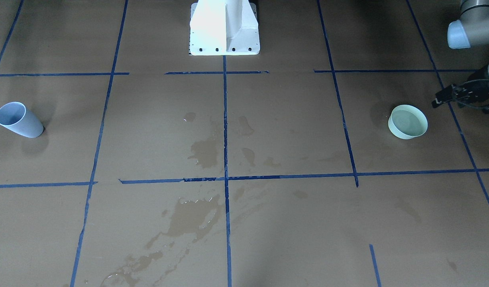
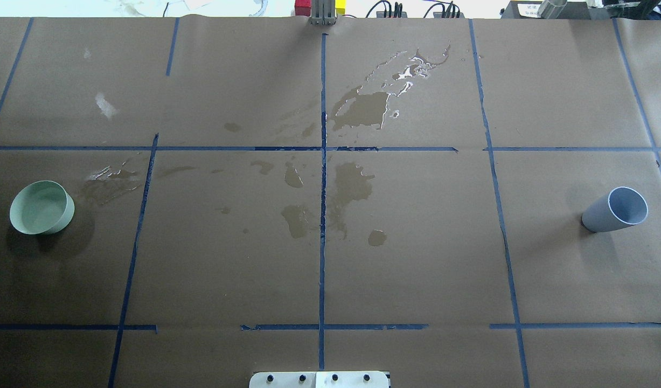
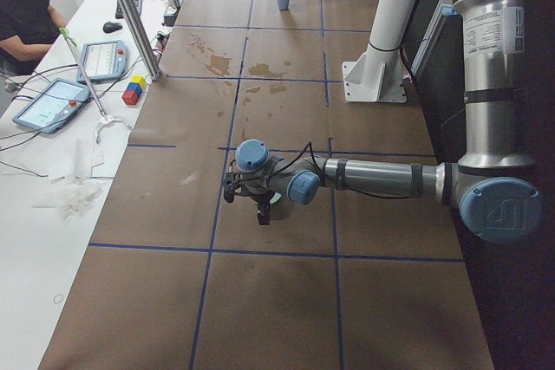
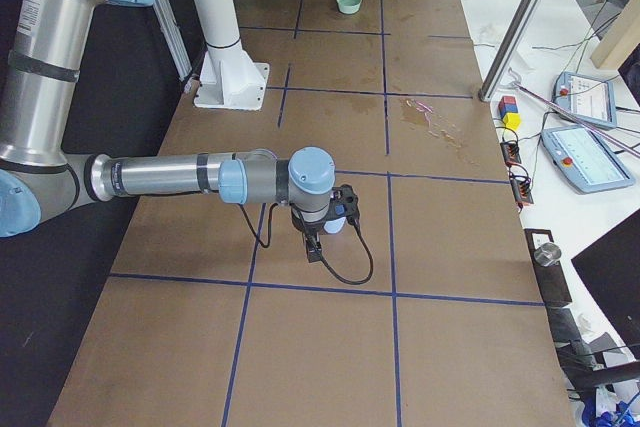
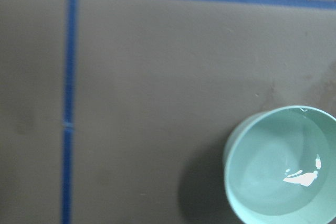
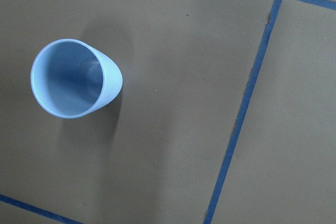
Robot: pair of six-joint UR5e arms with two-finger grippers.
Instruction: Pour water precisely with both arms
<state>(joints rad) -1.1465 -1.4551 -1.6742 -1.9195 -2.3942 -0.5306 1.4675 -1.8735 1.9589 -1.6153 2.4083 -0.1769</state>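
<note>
Presently, at the reach-and-grasp stage; neither vessel is lifted.

Item, bowl (image 1: 401,134): one, pale green, upright, on the table near the left gripper (image 1: 443,97) and apart from it, off the fingertips' side. The water (image 5: 273,171) is in it, glossy.
Item, cup (image 6: 113,80): one, pale blue, upright, seemingly dry, below and just beside the right gripper (image 4: 315,245).
Item, arms: two, left arm (image 3: 381,177) and right arm (image 4: 170,177), each stretched out low over the table.
Item, grippers: two. Neither has hold of anything; both stand wide open.
Item, stains (image 2: 357,183): several, mid-table, well away from both grippers.
Item, pedestal (image 1: 224,28): one.

Handling note, as judgement: come down squarely over the bowl's wall, close firmly, and lift level and slowly. A wide rim into a narrow cup mouth calls for a slow tilt with the lip close over the cup.
</note>
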